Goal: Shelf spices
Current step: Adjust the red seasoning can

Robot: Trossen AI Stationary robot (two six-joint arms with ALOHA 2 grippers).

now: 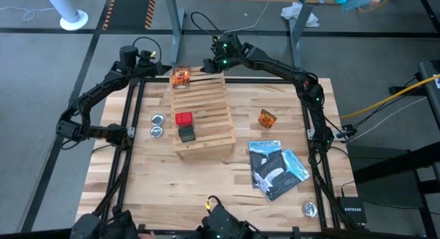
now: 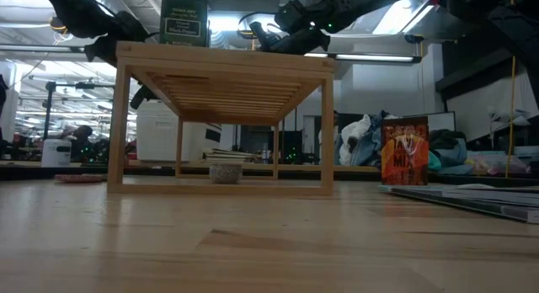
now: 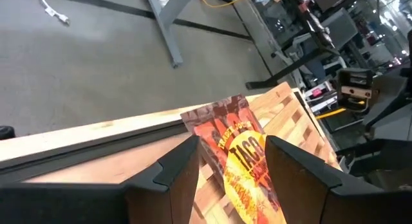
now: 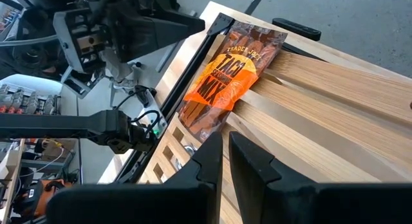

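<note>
Spices: I count four packages in the high view. Three are on the shelf [image 1: 203,115]: one orange-brown taco-mix packet [image 1: 181,76] at its far left corner, one red box [image 1: 183,119] and one dark grey box [image 1: 186,134] just beside each other near its left edge. The fourth, a second orange packet [image 1: 267,119], stands upright on the worktop [image 1: 227,177], apart from the shelf on its right. Left pincer [image 3: 232,161]: fingers spread on either side of the far-corner packet; I cannot tell whether they touch it. Right pincer [image 4: 225,143]: pressed together, holding nothing, hovering over the far end of the shelf near that same packet. Also on the worktop: two round silver tins [image 1: 157,126] left of the shelf, two blue-and-black booklets [image 1: 277,168] overlapping at right.
</note>
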